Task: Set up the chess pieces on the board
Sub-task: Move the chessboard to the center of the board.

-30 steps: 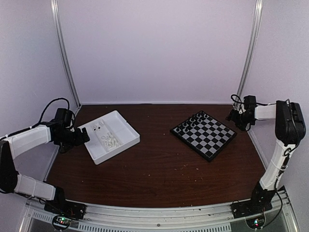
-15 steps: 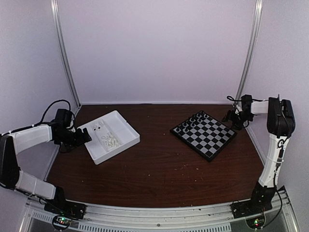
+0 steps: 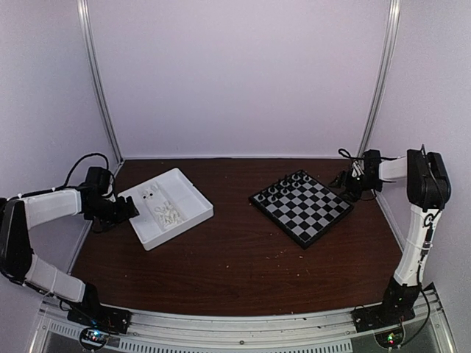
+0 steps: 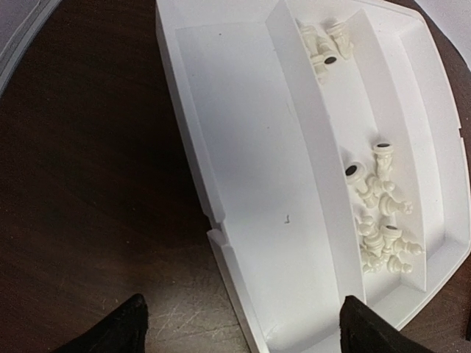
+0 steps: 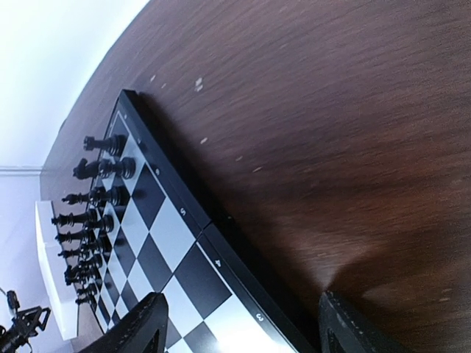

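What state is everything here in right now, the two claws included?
board, flat on the table, mostly bare
black chessmen, standing along one board edge
chess pieces, loose in the tray, none placed
tray, flat on the table
left gripper, open at the tray's rim
right gripper, open at the board's edge

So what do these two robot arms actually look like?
Both the left arm and right arm are slim white tubes linked by black joints. Thin black cables loop near the wrists, and the jaws at the tips are black.
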You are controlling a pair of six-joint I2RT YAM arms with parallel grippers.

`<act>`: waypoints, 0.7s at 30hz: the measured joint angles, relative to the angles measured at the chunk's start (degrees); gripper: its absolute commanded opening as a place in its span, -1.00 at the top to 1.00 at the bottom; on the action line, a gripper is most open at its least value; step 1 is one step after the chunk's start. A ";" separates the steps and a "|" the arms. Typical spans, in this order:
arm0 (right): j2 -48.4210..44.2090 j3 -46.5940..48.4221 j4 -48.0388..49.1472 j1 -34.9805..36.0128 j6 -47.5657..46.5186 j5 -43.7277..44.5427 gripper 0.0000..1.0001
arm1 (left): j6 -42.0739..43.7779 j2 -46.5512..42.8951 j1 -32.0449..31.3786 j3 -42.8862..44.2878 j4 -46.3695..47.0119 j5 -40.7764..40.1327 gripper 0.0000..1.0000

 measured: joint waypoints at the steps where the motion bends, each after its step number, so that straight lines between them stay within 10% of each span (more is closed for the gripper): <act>1: -0.13 -0.20 0.00 0.55 -0.11 -0.31 -0.45 | 0.15 0.39 0.17 0.02 0.00 0.00 -0.75; 21: -7.67 -9.75 -3.06 15.15 -3.39 -0.46 -0.39 | 2.21 9.25 1.29 6.45 0.33 -2.10 -0.55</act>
